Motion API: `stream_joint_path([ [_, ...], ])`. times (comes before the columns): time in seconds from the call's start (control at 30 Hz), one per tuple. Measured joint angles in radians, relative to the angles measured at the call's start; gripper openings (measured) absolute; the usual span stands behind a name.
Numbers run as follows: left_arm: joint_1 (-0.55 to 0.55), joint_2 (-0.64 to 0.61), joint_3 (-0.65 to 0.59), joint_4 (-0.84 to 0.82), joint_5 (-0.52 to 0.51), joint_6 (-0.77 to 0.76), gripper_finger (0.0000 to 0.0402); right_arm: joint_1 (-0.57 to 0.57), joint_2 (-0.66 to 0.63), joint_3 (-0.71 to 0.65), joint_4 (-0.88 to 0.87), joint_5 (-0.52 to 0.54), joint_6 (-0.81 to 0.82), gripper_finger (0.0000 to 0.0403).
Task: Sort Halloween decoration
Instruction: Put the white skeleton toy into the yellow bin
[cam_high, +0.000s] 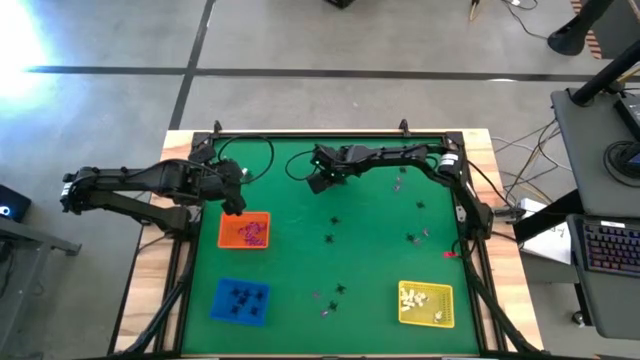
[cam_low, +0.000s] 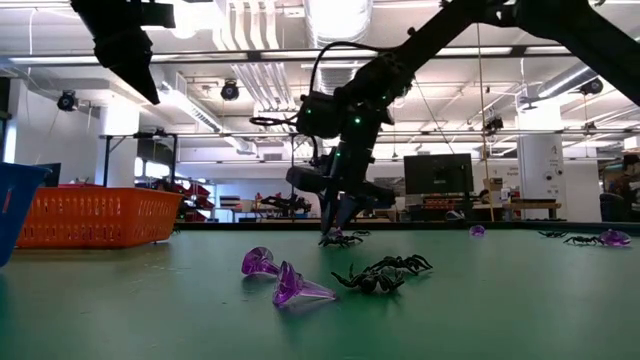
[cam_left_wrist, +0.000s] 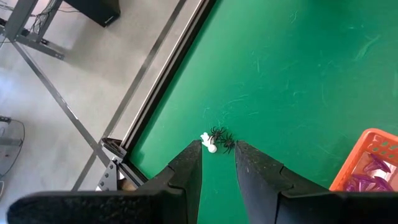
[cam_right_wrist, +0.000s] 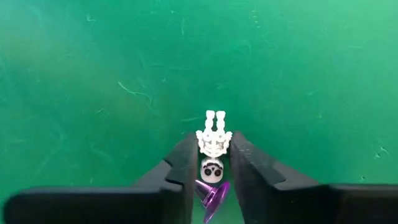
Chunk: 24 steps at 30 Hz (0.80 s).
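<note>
There are no words, labels, brand names, numbers or signs that can be read in any of the pictures. The trays, the green table top, the dark arms and the room behind the table show no writing clear enough to make out.
</note>
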<state>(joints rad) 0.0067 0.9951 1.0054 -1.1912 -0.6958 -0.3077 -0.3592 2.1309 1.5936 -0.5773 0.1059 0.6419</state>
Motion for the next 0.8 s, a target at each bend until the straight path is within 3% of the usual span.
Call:
stream_joint_path([
  [0.17,0.000,0.000,0.000,0.000,0.000,0.000,0.0079,0.000,-0.018,-0.002,-0.013,-0.008,-0.028,0.0020],
  [0.57,0.000,0.000,0.000,0.000,0.000,0.000,0.0079,0.018,-0.084,0.121,-0.248,-0.033,-0.106,0.0014],
  [0.8,0.000,0.000,0.000,-0.024,0.005,0.005,0.0079,0.100,-0.143,0.231,-0.666,-0.031,-0.189,0.0013],
])
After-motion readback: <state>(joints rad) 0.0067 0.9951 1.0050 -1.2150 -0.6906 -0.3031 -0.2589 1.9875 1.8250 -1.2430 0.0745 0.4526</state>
